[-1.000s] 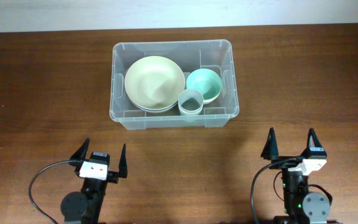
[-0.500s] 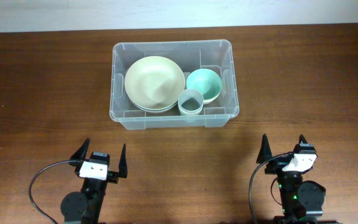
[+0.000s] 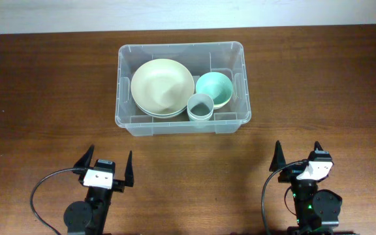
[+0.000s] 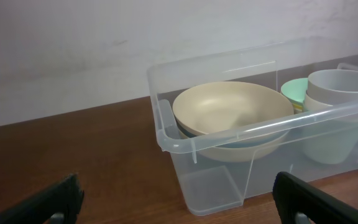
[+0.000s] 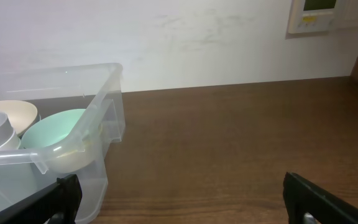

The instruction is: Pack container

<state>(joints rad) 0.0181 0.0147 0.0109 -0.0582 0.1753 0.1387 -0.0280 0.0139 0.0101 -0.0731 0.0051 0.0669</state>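
The clear plastic container (image 3: 125,121) stands at the far middle of the brown table. Inside it lie a large cream bowl (image 3: 162,87), a mint green bowl (image 3: 215,87) and a small pale grey cup (image 3: 200,107). My left gripper (image 3: 106,167) is open and empty near the front left edge. My right gripper (image 3: 297,156) is open and empty near the front right edge. The left wrist view shows the container (image 4: 166,127) ahead with the cream bowl (image 4: 232,112) and the cup (image 4: 340,87). The right wrist view shows the container's corner (image 5: 107,115) and the mint bowl (image 5: 58,134) at left.
A pale wall runs behind the table's far edge. A white wall panel (image 5: 316,15) shows at the upper right in the right wrist view. Bare wood lies between both grippers and the container.
My right gripper turned a little to the left between one second and half a second ago, then stayed still. The left arm and the container's contents have not moved.
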